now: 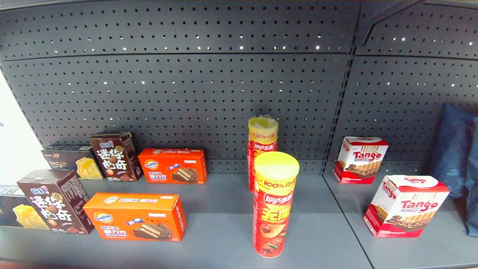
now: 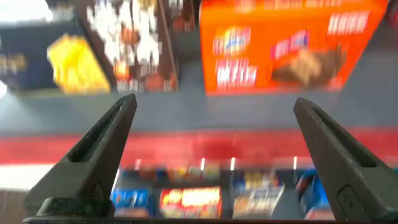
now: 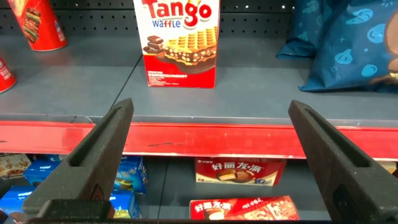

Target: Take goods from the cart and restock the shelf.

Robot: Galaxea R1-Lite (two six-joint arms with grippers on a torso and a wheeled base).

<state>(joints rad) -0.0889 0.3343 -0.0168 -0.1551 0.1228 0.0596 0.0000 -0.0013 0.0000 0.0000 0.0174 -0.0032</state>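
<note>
The grey shelf (image 1: pixel 224 209) carries two orange wafer boxes (image 1: pixel 135 216) (image 1: pixel 173 165), brown cookie boxes (image 1: pixel 56 200), two red chip cans with yellow lids (image 1: pixel 274 203) (image 1: pixel 262 147) and two red-and-white waffle boxes (image 1: pixel 405 205) (image 1: pixel 359 154). My left gripper (image 2: pixel 214 109) is open and holds nothing; it hangs in front of the shelf's red front edge (image 2: pixel 199 146), facing an orange box (image 2: pixel 280 43). My right gripper (image 3: pixel 211 109) is open too, with nothing between its fingers, level with the red edge (image 3: pixel 199 138) and facing a waffle box (image 3: pixel 177 43).
Dark blue bags (image 1: pixel 457 157) lean at the shelf's far right. A perforated back panel (image 1: pixel 209 89) closes the rear. A lower shelf holds more boxed goods (image 3: pixel 239 171). Bare shelf floor lies between the orange boxes and the cans.
</note>
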